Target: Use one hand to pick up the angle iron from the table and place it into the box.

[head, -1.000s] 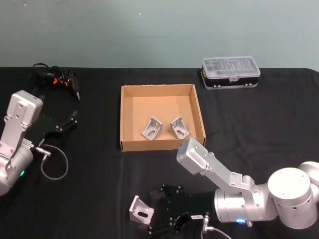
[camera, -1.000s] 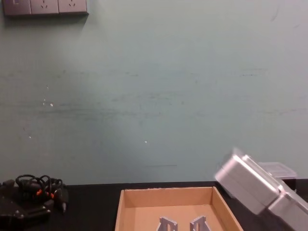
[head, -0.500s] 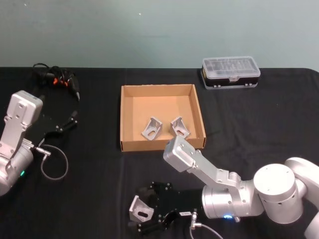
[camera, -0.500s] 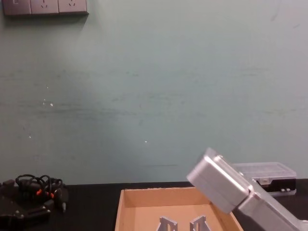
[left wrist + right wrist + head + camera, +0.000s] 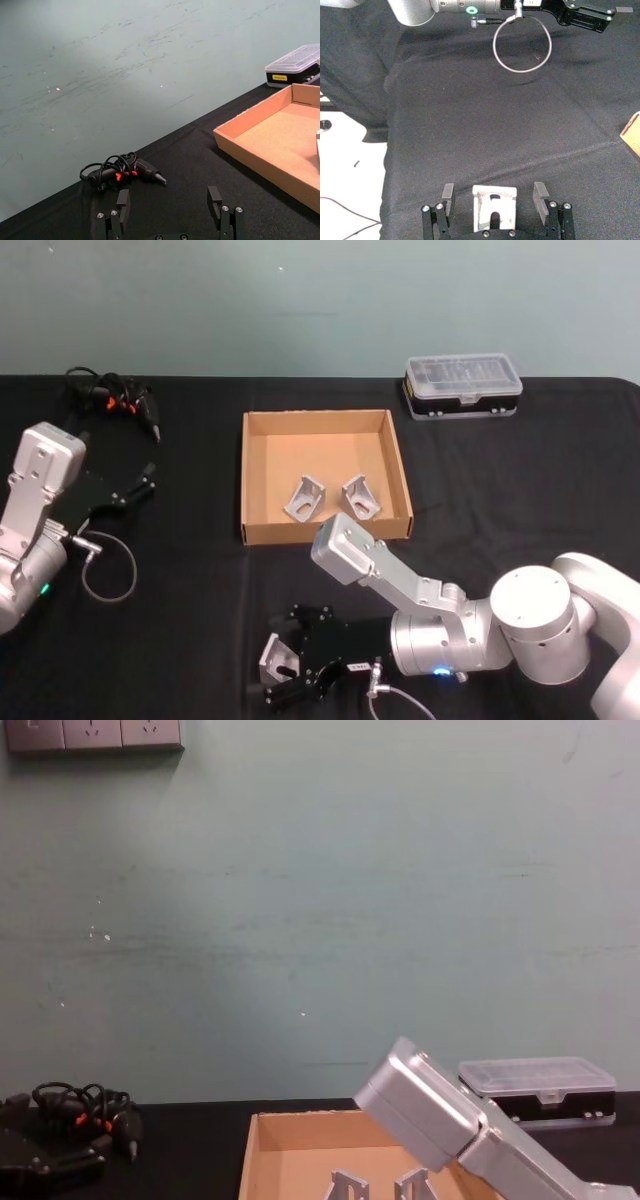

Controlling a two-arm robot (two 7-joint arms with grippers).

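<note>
Right black multi-fingered gripper (image 5: 494, 200) spread open, straddling the small silver angle iron (image 5: 493, 204) at near table edge. Close squarely on both flanks. Left gripper (image 5: 171, 207) idle, open, far left.

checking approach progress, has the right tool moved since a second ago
Yes. In the head view the right tool has shifted toward the robot's left, judged against the box, and now brackets the angle iron on the table, fingers open.

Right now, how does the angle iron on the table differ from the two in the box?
The loose angle iron lies on the black table, between the open fingers of the right pincer; the two angle irons lie side by side in the box, ungripped. All three look like matching grey metal brackets.
</note>
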